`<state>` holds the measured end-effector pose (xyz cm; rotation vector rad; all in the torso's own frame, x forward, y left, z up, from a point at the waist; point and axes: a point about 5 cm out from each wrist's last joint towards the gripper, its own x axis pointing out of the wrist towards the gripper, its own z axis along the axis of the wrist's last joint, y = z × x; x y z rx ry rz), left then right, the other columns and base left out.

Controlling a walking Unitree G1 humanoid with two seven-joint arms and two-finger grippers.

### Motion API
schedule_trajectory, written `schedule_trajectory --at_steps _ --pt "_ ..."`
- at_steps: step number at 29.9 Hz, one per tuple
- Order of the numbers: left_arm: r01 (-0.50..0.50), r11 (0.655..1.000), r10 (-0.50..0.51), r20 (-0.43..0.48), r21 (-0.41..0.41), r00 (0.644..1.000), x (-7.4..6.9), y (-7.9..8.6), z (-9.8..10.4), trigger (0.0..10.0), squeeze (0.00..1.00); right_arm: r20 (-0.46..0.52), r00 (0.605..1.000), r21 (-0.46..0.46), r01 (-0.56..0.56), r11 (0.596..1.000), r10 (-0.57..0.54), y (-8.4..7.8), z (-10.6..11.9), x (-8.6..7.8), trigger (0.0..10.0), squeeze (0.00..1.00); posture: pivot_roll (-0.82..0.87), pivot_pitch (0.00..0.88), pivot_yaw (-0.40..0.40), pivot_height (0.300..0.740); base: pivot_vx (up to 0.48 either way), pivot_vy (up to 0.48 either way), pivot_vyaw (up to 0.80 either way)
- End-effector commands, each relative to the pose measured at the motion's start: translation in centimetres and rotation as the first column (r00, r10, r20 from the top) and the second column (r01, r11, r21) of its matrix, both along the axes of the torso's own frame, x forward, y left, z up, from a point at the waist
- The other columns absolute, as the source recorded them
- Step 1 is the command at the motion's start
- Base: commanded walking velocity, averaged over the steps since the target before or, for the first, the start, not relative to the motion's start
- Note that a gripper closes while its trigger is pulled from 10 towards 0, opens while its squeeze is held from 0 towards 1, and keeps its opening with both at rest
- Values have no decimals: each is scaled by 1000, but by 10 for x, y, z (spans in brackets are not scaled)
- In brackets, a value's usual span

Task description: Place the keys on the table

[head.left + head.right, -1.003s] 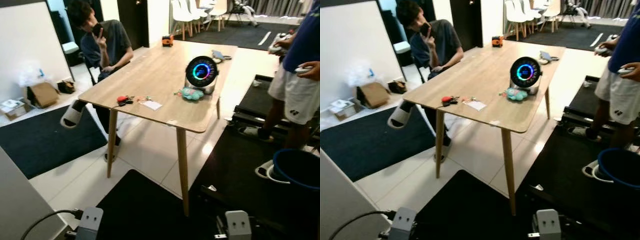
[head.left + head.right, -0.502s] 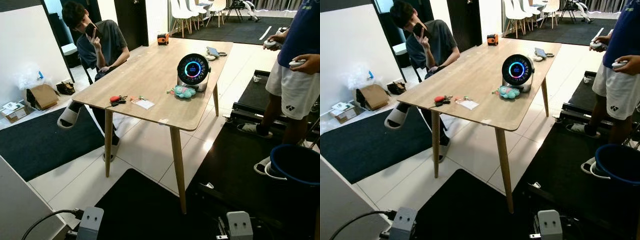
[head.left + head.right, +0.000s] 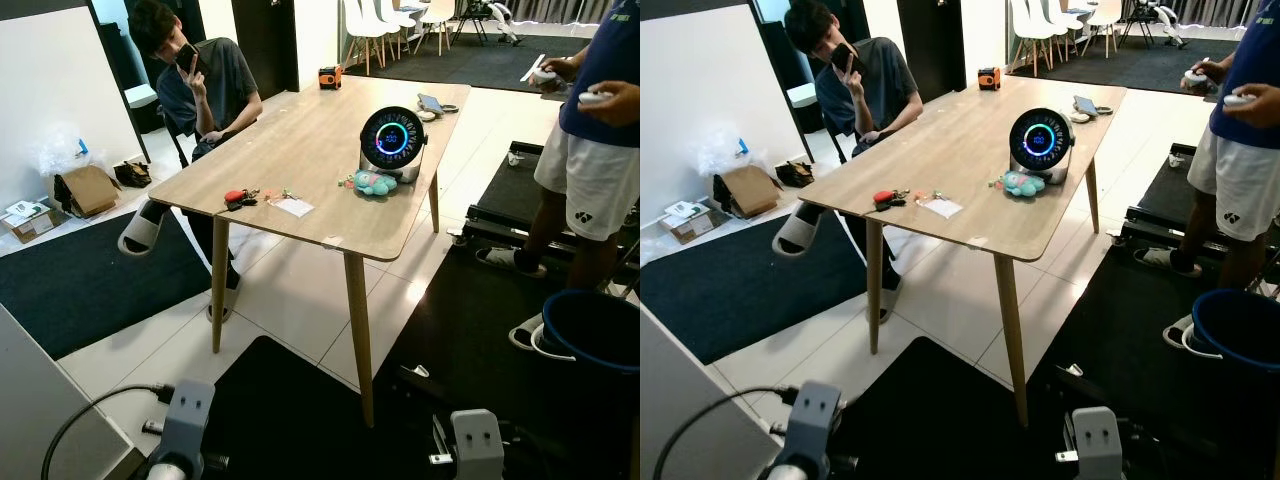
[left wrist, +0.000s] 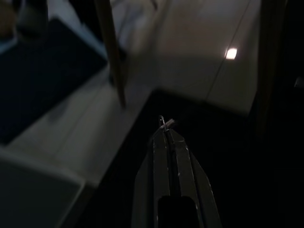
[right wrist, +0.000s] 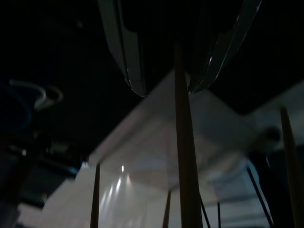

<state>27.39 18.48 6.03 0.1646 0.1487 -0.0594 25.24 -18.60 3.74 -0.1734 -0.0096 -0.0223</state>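
On the wooden table (image 3: 300, 150) lie keys (image 3: 240, 197) (red fob).

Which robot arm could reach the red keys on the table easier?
Left, probably: the keys lie near the table's left front corner, on that arm's side. The left gripper and right gripper both hang low.

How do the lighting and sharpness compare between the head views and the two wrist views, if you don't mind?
Left and right eye views: evenly lit and sharp, the table clear. Left wrist view: dim, with a glare spot on the floor tiles. Right wrist view: very dark and soft.
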Motion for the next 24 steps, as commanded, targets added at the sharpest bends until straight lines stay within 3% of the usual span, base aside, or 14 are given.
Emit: schedule_trajectory --at_steps 1,2,3,8,13,18,24 --pt "-7 1000 7 2 -15 1000 -1 4 4 10000 0 9 1000 3 -22 1000 22 6 2 1 10000 0 69 130 93 740 0 0 0" --pt "22 1000 -21 45 -17 999 7 -3 22 10000 0 63 997 6 -37 999 37 11 16 8 10000 0 71 129 91 740 0 0 0" --pt "22 1000 -21 45 -17 999 7 -3 22 10000 0 63 997 6 -37 999 37 11 16 8 10000 0 71 129 91 740 0 0 0" --pt "40 998 -35 113 -42 993 22 -16 61 10000 0 173 983 20 -71 997 66 22 46 20 10000 0 73 129 88 740 0 0 0" --pt "62 990 -37 192 -125 981 30 -26 91 10000 0 248 965 26 -93 995 84 30 68 28 10000 0 73 130 92 740 0 0 0" --pt "83 988 -51 234 -132 971 31 -32 108 10000 0 270 958 25 -103 994 92 34 78 29 10000 0 74 129 94 740 99 0 0" --pt "86 987 -53 233 -133 971 31 -34 116 10000 0 268 959 28 -105 994 94 36 81 28 10000 0 74 128 97 740 406 0 0"
